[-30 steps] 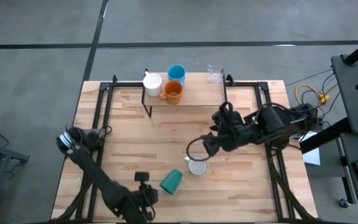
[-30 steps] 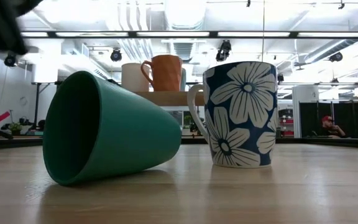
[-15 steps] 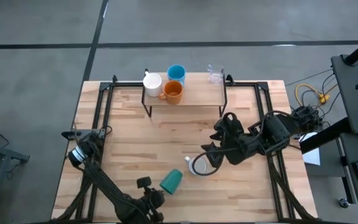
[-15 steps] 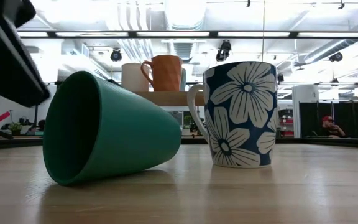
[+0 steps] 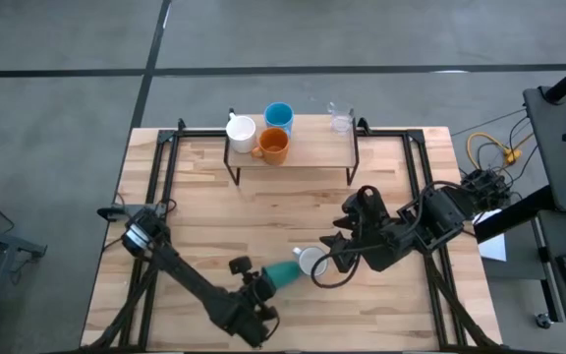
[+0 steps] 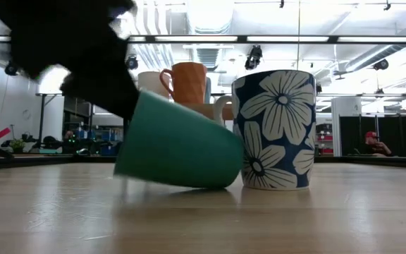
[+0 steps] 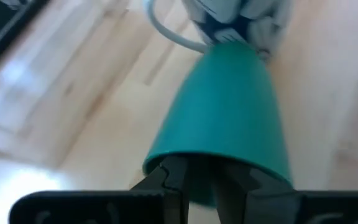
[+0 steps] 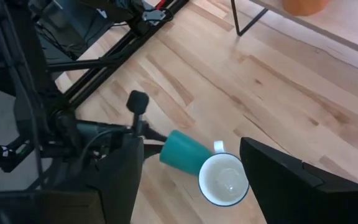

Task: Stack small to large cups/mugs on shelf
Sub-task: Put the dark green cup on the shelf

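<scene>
My left gripper pokes, shut, into the mouth of the dark green cup, which lies tipped against the flowered mug on the table. My right gripper hangs open above that mug. The shelf stands far back.

Overhead, table-level and wrist cameras share the green cup, perhaps closest from the left wrist.

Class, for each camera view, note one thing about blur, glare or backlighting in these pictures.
Low view: bright ceiling lights silhouette the left pincer on the dark green cup. Left wrist view: the cup's far end and the floral mug are blurred; pale glare on the table. High view: even light.
</scene>
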You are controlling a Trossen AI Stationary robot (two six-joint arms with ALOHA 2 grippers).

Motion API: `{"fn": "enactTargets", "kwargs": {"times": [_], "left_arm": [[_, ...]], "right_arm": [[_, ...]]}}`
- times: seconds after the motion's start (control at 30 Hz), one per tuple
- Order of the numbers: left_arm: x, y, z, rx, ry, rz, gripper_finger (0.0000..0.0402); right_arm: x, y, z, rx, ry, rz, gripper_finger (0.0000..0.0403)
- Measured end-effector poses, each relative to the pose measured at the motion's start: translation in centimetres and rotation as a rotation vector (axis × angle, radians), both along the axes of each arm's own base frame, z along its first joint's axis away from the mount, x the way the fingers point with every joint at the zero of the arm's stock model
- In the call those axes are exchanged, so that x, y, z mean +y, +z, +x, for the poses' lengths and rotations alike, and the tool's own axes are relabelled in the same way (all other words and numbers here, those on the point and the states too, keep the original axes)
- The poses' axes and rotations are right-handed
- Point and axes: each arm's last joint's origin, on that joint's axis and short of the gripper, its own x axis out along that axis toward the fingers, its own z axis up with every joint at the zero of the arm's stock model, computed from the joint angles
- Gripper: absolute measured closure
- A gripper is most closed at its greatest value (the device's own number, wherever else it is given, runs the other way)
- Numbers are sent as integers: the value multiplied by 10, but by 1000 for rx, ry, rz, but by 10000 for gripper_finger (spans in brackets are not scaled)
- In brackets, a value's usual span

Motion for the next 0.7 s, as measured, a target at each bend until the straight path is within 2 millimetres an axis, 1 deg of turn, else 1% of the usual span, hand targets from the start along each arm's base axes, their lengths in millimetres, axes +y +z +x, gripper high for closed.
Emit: {"fn": "enactTargets", "kwargs": {"times": [0.17,0.33,0.43,0.7], "left_arm": [[16,5,13,-22,20,42,363],[21,22,28,-68,-69,57,363],[24,29,36,-80,-112,66,363],[43,38,46,-58,-129,86,363]], "right_arm": [[0,0,0,-1,-4,1,142],[-1,0,0,-5,-11,-15,142],[-1,0,0,-7,-16,-26,142],[-2,0,0,1,-5,-51,142]]}}
